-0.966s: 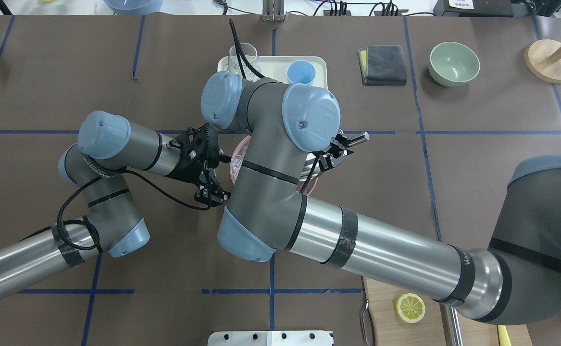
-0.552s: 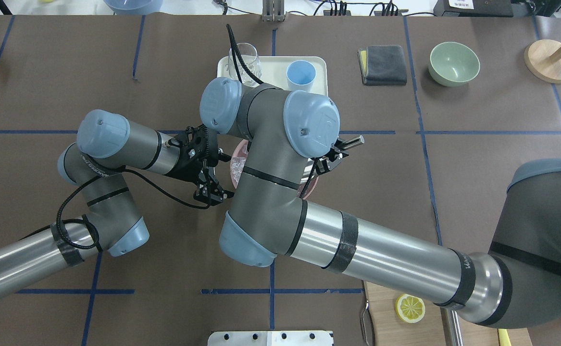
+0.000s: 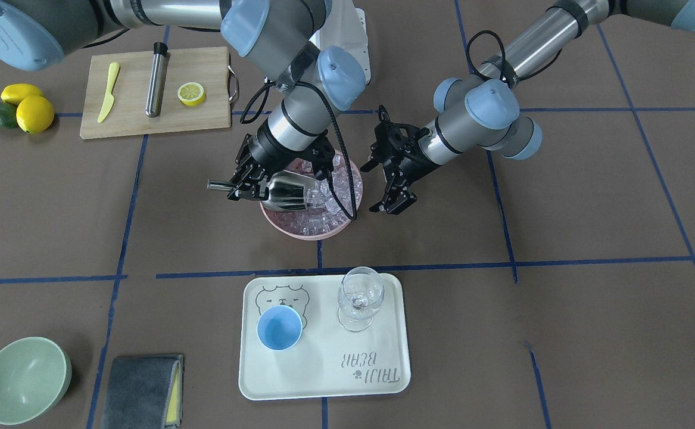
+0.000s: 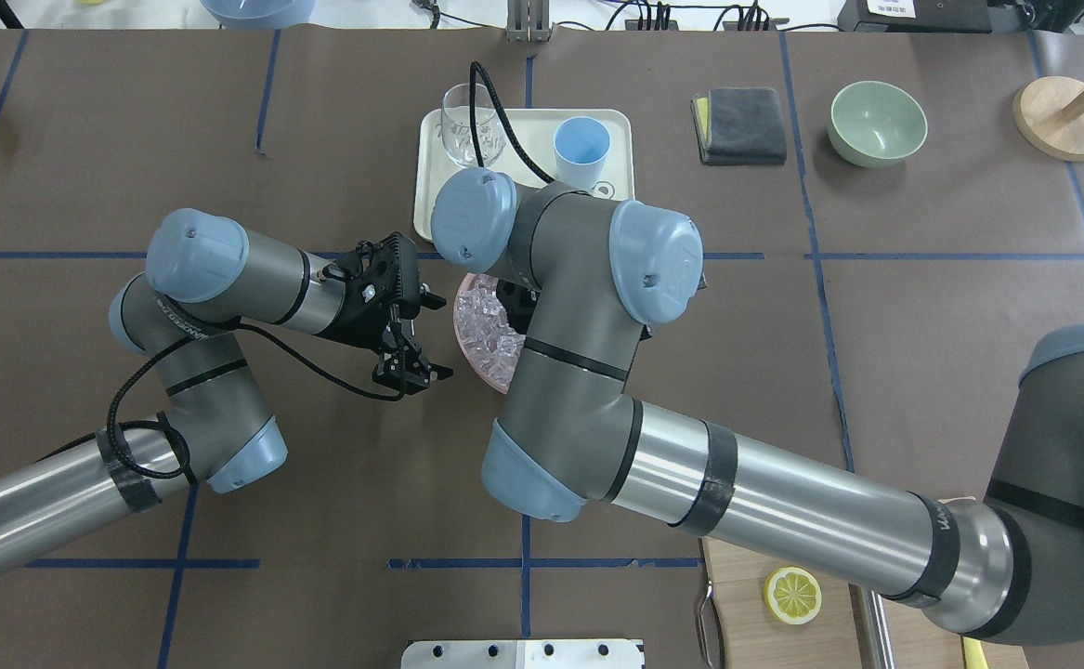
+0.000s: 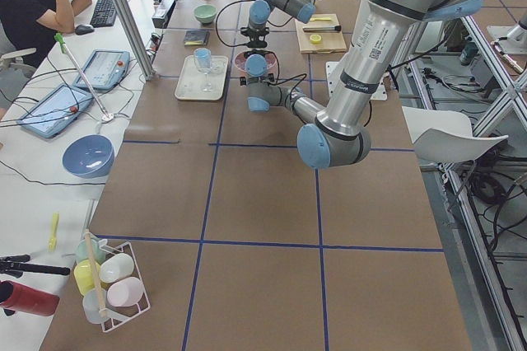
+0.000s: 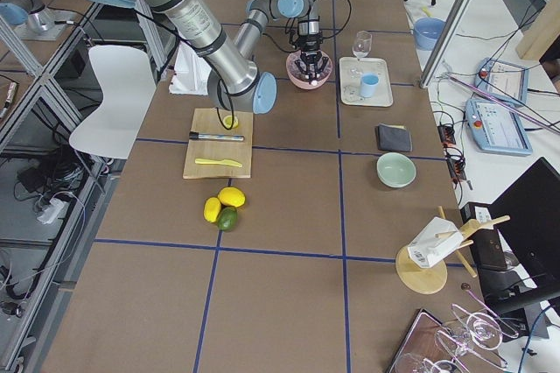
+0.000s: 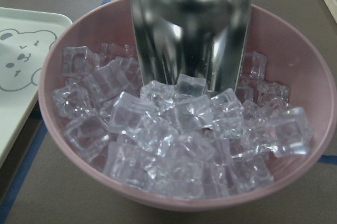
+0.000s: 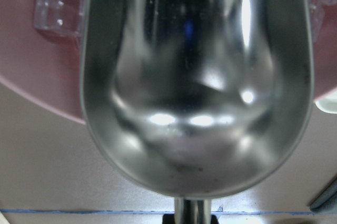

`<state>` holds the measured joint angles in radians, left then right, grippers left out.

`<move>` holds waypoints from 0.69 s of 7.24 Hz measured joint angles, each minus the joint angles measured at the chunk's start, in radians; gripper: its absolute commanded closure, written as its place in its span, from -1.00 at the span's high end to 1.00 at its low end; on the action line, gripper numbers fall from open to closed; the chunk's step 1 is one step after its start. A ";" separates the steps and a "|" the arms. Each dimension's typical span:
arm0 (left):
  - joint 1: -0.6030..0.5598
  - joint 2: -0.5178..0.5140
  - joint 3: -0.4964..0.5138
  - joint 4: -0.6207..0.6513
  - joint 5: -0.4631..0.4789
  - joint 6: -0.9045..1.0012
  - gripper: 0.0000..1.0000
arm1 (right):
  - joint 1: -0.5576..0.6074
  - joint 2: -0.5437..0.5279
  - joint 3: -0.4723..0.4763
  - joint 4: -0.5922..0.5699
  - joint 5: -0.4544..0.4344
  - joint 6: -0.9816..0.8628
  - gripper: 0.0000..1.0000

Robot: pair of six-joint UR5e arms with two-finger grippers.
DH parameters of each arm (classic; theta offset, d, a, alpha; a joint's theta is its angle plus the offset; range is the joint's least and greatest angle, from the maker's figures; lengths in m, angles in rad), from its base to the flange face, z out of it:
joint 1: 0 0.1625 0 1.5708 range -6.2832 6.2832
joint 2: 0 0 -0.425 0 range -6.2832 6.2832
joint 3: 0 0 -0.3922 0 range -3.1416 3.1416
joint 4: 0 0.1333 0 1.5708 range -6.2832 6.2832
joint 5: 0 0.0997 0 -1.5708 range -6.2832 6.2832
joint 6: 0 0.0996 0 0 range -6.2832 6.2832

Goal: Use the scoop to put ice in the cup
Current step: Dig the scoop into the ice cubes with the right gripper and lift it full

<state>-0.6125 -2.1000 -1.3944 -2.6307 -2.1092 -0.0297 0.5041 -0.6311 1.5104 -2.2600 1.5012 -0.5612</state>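
My right gripper (image 3: 246, 183) is shut on the thin handle of the steel scoop (image 3: 287, 190). The scoop's trough lies over the pink bowl (image 3: 299, 233) with its mouth against the ice (image 3: 326, 205). The right wrist view shows the scoop (image 8: 195, 77) empty. The left wrist view shows the scoop (image 7: 189, 29) tipped into the ice cubes (image 7: 174, 134). My left gripper (image 3: 393, 205) is open and empty beside the bowl on my left side. The light-blue cup (image 3: 279, 328) stands empty on the white tray (image 3: 323, 381).
A wine glass (image 3: 359, 298) stands on the tray next to the cup. A green bowl (image 3: 22, 378) and a grey cloth (image 3: 142, 390) lie far right of me. A cutting board (image 3: 156, 113) bears a steel cylinder, a lemon half and a knife.
My right arm has swung toward my right and its wrist has turned, so the scoop handle is now hidden under it in the overhead view. More ice shows. The left arm has barely moved.
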 measured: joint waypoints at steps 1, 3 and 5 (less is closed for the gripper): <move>-0.001 0.000 0.000 0.000 0.000 0.001 1.00 | 0.009 -0.041 0.039 0.040 0.014 0.000 -1.00; -0.002 0.000 0.000 0.000 0.001 0.002 1.00 | 0.032 -0.106 0.087 0.139 0.072 0.003 -1.00; -0.002 0.000 -0.001 0.000 0.002 0.003 1.00 | 0.052 -0.141 0.096 0.243 0.136 0.019 -1.00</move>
<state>-0.6146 -2.1004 -1.3953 -2.6308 -2.1077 -0.0266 0.5562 -0.7718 1.6068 -2.0165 1.6376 -0.5425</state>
